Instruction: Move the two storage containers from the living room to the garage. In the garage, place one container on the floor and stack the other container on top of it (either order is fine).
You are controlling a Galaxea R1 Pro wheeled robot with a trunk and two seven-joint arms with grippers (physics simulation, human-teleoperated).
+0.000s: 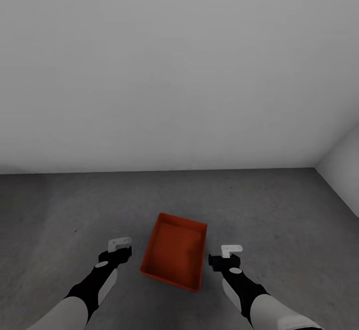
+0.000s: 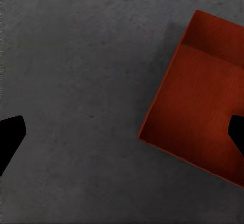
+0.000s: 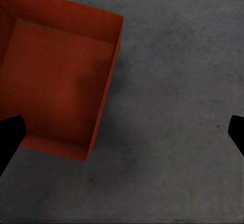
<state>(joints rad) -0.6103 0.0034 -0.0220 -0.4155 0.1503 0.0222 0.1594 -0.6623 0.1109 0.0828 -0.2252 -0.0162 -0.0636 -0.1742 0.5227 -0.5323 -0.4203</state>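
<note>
On the mottled dark grey concrete floor of the garage, one orange-red storage container sits between the robot's two arms, close in front of it. It is lidless and empty, its low walls enclosing a finely ribbed bottom, and it lies turned slightly askew to the plain white-grey wall behind. A second wall meets that one at a corner on the right side of the head view.

The left pincer hovers just beside the container's left wall, apart from it, with its white bracket uppermost. In the left wrist view the container lies toward one dark fingertip while the other fingertip is over bare floor; the two tips stand far apart, so this pincer is released and holds nothing.

The right pincer hovers just beside the container's right wall, likewise apart from it. In the right wrist view the container reaches past one dark fingertip, and the other fingertip is over bare floor; the tips are spread wide, so this pincer too is released and empty.

Both forearms, black at the wrist and white further back, reach in from the near edge of the head view.
</note>
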